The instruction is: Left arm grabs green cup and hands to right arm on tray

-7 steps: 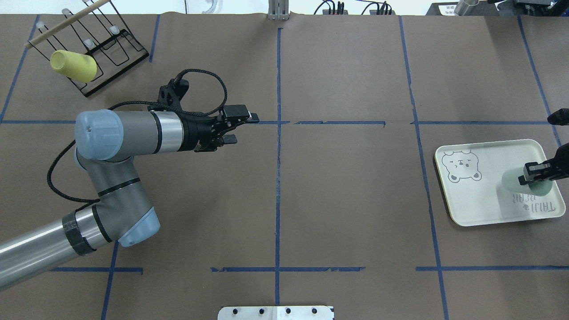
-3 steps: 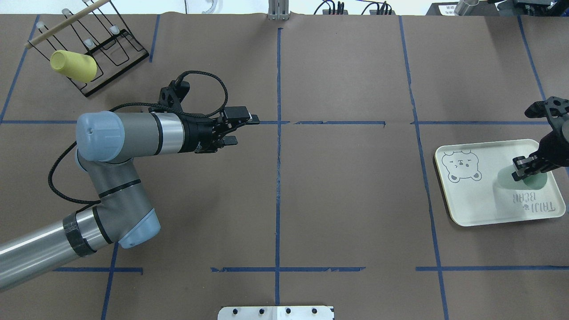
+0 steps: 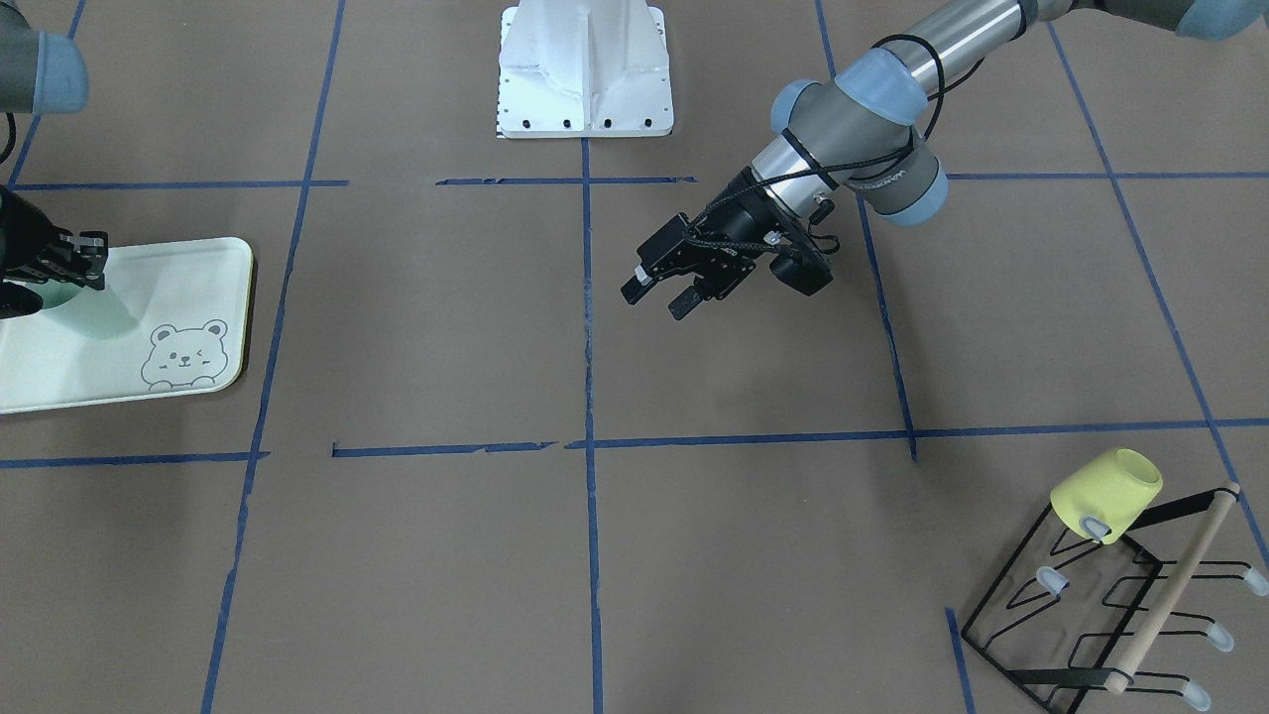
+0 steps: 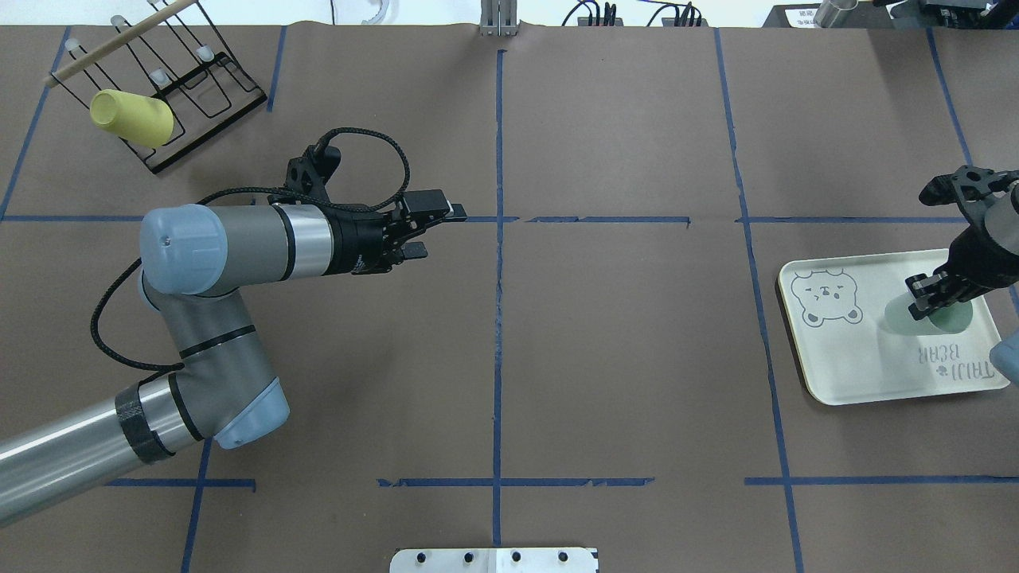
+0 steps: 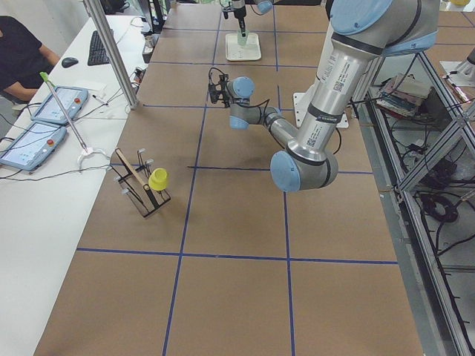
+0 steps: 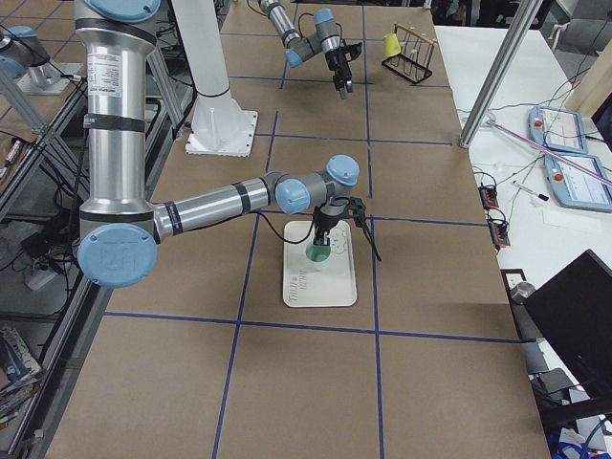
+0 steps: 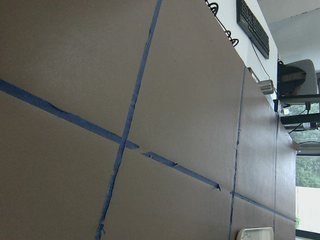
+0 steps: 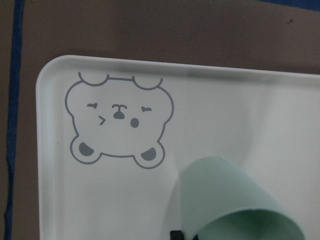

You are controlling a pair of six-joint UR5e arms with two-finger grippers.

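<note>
The green cup stands open end up, slightly tilted, on the right half of the tray, beside the bear drawing. My right gripper is shut on its rim from above. The cup also shows in the front view, on the tray under the right gripper, and in the right wrist view. I cannot tell if its base touches the tray. My left gripper is open and empty above the table left of centre; it also shows in the front view.
A black wire rack with a wooden rod stands at the back left and holds a yellow cup. The robot's white base plate is at the near middle edge. Blue tape lines cross the brown table.
The right gripper has swung the green cup from tilted to nearly upright and shifted it slightly left and back on the tray. The left arm has barely moved.
</note>
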